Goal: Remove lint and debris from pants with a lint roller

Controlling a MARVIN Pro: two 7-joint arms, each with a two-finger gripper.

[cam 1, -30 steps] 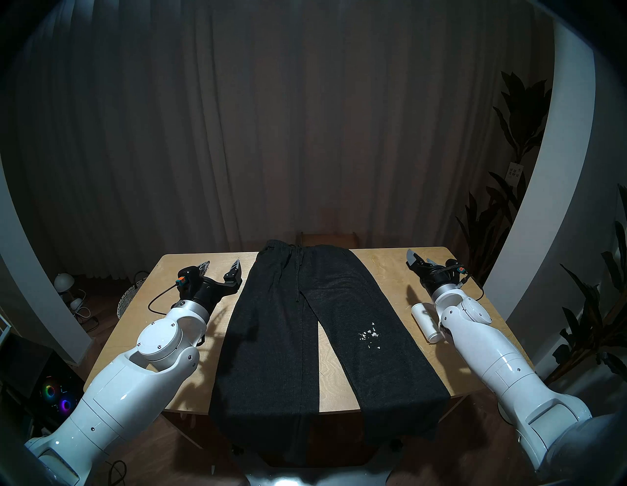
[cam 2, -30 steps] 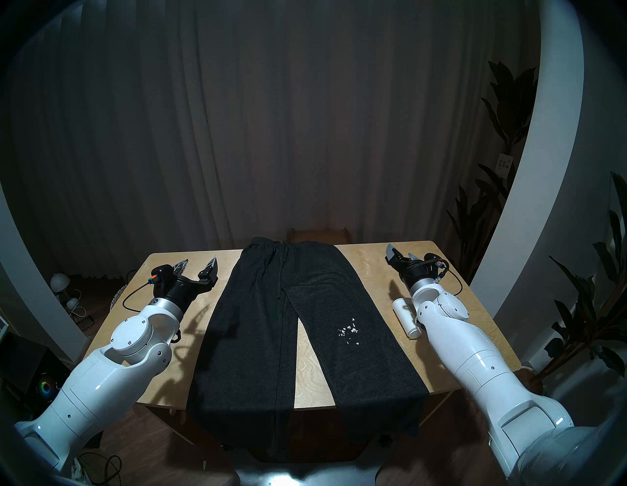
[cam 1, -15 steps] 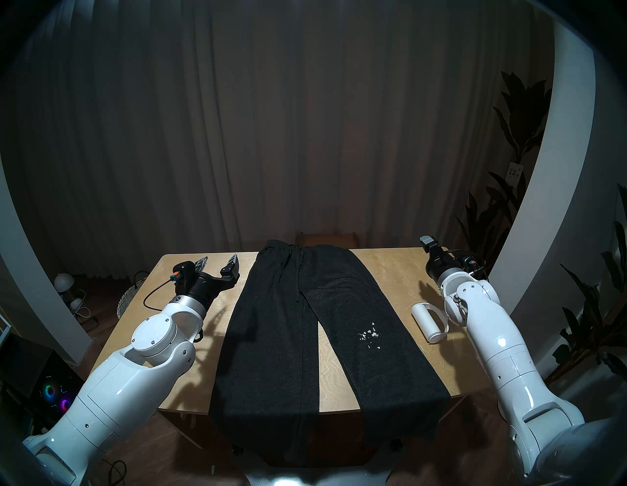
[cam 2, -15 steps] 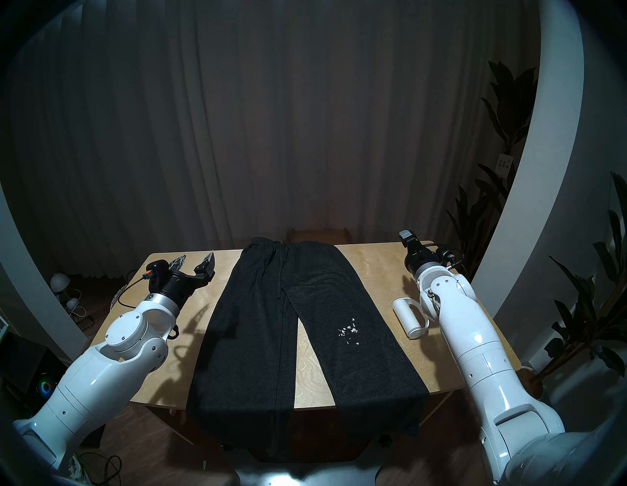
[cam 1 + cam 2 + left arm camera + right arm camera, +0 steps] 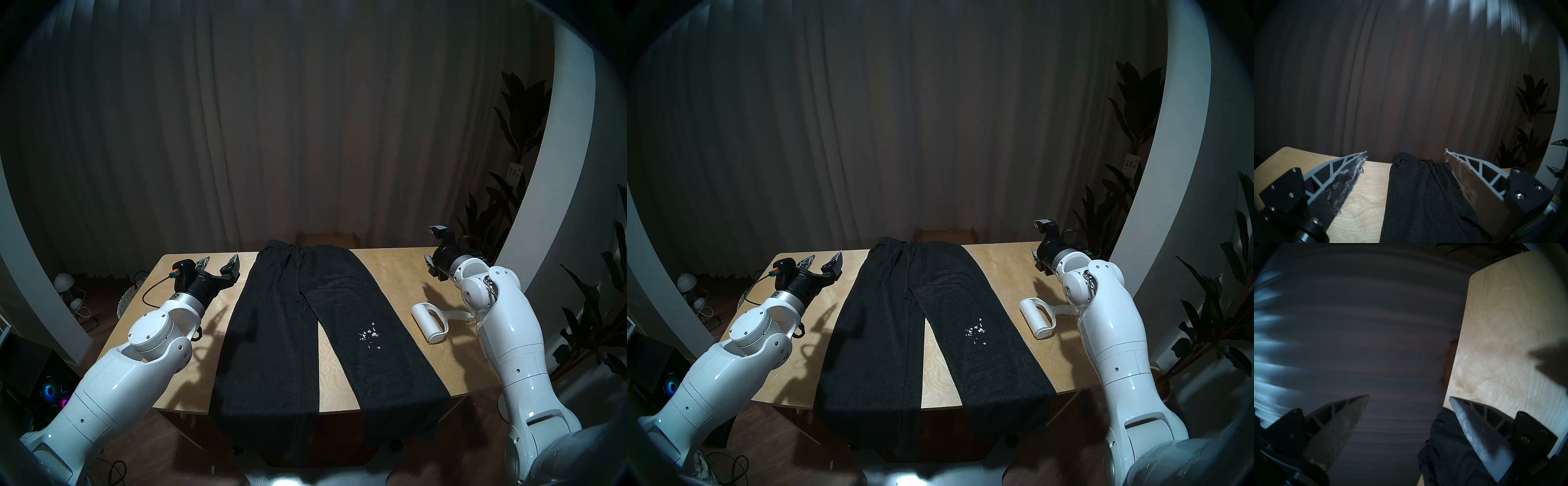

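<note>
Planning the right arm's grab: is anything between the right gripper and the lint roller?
Nothing visible. The right gripper, open, is above the table's far right corner; the lint roller lies nearer the robot on bare wood, beside the pants, its handle partly hidden behind the right arm's elbow.

the right gripper [image 5: 1409,396] shows two dark fingers spread wide with nothing between them, the view turned on its side, a pale wooden table [image 5: 1508,331] at right, dark pants [image 5: 1446,451] bunched below, and a blurred grey curtain [image 5: 1356,327] filling the left.
</note>
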